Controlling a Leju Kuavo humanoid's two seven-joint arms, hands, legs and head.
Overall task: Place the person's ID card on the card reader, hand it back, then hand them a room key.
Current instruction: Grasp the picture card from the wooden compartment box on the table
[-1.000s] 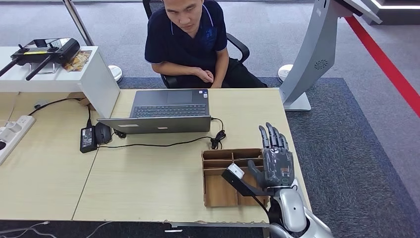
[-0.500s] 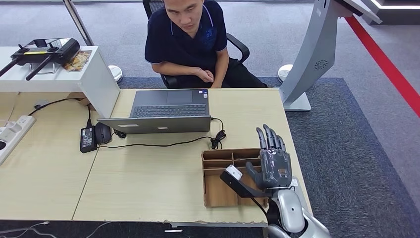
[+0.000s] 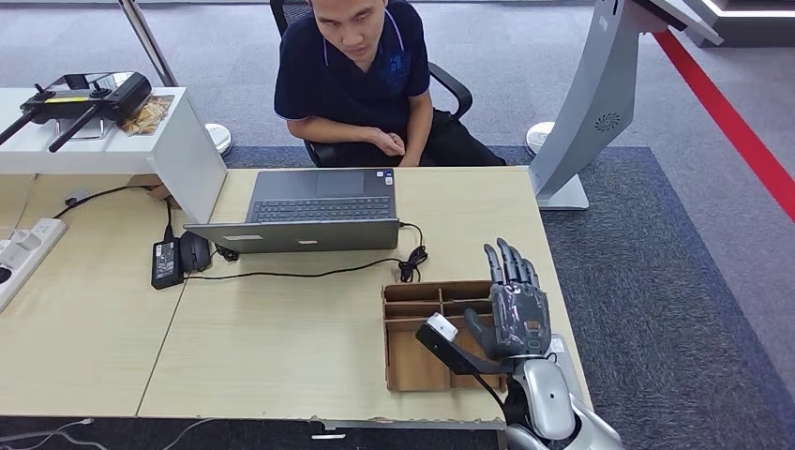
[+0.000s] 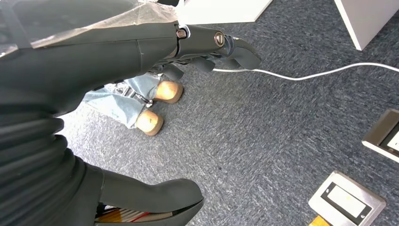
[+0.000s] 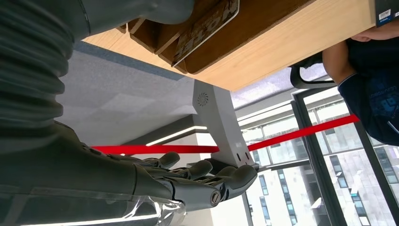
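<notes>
My right hand [image 3: 514, 305] is hovering over the right end of a brown wooden divided tray [image 3: 405, 364], fingers straight and spread apart, thumb out to the side, holding nothing. In the right wrist view the same hand [image 5: 188, 181] is showing grey segmented fingers extended in a loose fan, with a flat card printed in pale letters [image 5: 207, 26] lying in one of the tray's compartments; I cannot tell whether that is the room key. A black bracket with a white square end [image 3: 442, 330] is projecting from my wrist across the tray.

My left hand [image 4: 141, 70] is hanging over blue-grey carpet [image 4: 263, 141], smooth dark fingers reaching forward and thumb well apart from them, nothing between. A thin white cable [image 4: 310, 75] is crossing the carpet, and square metal floor plates [image 4: 346, 205] are sitting flush in it.

The tray is resting on a pale wood-grain table [image 3: 281, 347]. Beyond it a coiled black cord [image 3: 411, 264] is leading to an open grey laptop [image 3: 314, 211]. Left of the laptop a black power brick [image 3: 166, 262] is lying flat, with a white power strip [image 3: 28, 248] farther left.

Behind the table a person in a dark navy polo shirt [image 3: 352, 80] is sitting in a black office chair, forearms resting at the table edge. I cannot make out the ID card or a card reader anywhere.
</notes>
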